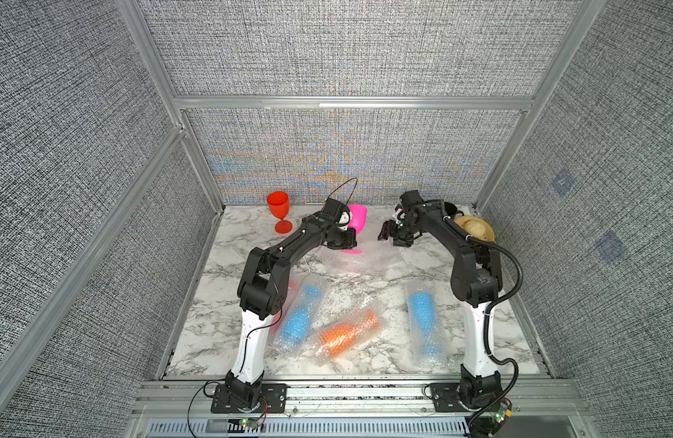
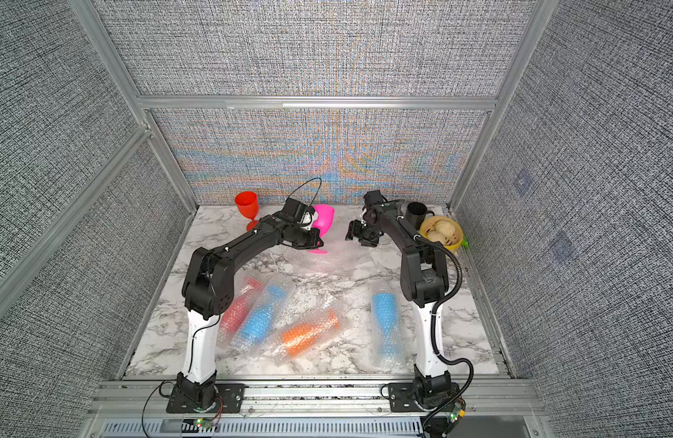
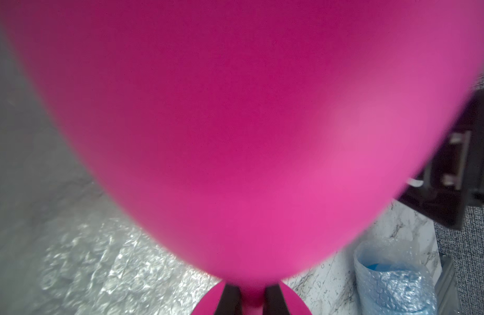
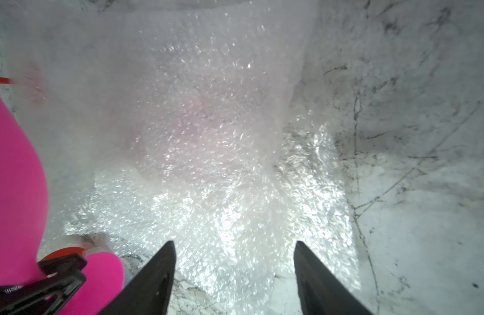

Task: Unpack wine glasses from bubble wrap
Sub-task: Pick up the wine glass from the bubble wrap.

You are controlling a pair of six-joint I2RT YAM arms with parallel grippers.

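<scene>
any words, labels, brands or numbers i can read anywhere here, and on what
None can be read.
The pink goblet, red goblet, bubble wrap and black mug show no print.
The circuit board on the front rail is too small to read any marking.

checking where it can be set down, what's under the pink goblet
Clear empty bubble wrap lies on the marble table beneath the pink goblet, held at its stem by the left end effector. The bowl and foot cover the spot straight below.
</scene>
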